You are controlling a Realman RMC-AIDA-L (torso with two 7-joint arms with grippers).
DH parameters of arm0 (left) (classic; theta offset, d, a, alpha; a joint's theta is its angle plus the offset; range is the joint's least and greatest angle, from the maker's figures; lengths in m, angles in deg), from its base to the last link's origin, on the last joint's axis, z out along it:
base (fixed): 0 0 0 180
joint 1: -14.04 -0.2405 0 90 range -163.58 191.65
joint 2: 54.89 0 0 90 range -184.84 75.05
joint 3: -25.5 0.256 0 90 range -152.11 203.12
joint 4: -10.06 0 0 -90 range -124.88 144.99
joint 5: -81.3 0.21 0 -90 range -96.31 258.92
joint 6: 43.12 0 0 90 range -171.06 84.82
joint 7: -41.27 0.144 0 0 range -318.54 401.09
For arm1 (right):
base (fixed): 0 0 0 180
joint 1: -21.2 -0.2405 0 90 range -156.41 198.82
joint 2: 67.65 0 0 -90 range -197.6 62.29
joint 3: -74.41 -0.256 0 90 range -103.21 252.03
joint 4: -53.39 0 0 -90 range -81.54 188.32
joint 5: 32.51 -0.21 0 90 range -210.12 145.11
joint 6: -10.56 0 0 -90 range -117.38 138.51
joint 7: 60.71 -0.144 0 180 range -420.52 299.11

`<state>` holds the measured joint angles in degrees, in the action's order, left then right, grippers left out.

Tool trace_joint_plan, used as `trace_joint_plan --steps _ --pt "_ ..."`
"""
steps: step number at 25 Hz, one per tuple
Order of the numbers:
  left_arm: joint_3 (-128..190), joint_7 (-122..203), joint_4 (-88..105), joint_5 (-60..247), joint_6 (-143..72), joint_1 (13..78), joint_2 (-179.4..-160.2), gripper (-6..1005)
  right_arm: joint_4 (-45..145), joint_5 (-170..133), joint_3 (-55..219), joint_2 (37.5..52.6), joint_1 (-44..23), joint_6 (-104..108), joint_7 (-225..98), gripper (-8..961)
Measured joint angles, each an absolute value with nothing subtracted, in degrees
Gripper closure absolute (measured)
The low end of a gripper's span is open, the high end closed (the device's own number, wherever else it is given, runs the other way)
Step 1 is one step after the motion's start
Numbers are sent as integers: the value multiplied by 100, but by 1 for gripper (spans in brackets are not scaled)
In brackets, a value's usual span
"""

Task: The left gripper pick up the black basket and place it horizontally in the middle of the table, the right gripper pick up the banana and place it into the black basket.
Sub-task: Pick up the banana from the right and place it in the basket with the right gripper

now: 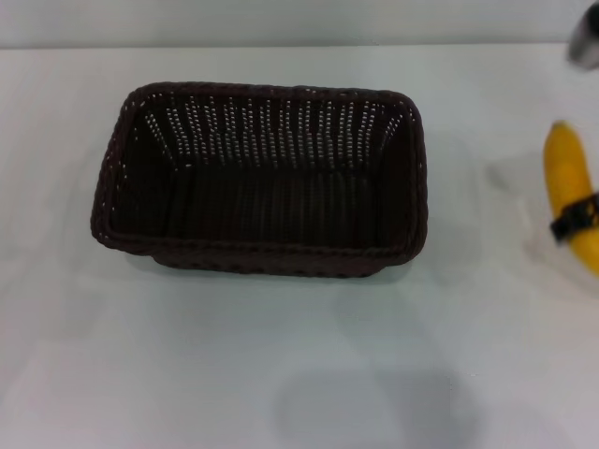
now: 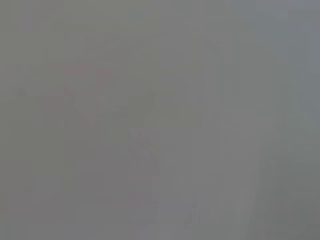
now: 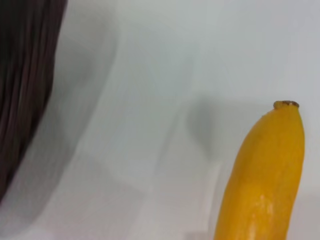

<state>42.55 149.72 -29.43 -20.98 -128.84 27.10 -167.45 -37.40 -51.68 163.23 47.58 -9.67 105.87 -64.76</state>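
The black basket [image 1: 262, 178] lies lengthwise across the middle of the white table [image 1: 281, 374], open side up and empty. The banana [image 1: 571, 178] is at the far right edge of the head view, to the right of the basket. A black finger [image 1: 573, 219] of my right gripper [image 1: 578, 221] crosses it, so the gripper is shut on it. The banana's shadow lies apart from it, so it looks held above the table. The right wrist view shows the banana [image 3: 265, 180] with its dark tip and the basket's side [image 3: 22, 75]. My left gripper is out of view.
A silver-grey part of the right arm [image 1: 585, 42] shows at the top right corner. The left wrist view shows only a plain grey surface. Bare white table lies in front of the basket and between the basket and the banana.
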Motion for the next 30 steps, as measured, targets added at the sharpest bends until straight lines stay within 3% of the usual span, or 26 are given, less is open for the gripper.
trace_joint_plan --steps 6,15,25,30 --pt "4265 14978 -2958 -2088 -12955 2674 -16789 124 -4758 -5839 15501 4768 -966 9957 -5356 436" --pt "4281 14947 -2967 -2043 -12904 2685 -16817 124 -4608 -7717 15975 4785 -1543 8748 -3666 403" --pt "4264 14969 -2928 -2073 -12886 2717 -16865 124 -2436 -9461 16625 4816 -2262 7772 -2004 367" --pt "4264 14980 -2924 -2056 -12880 2737 -16877 124 -2144 -9638 16586 4798 -2204 7516 -1577 349"
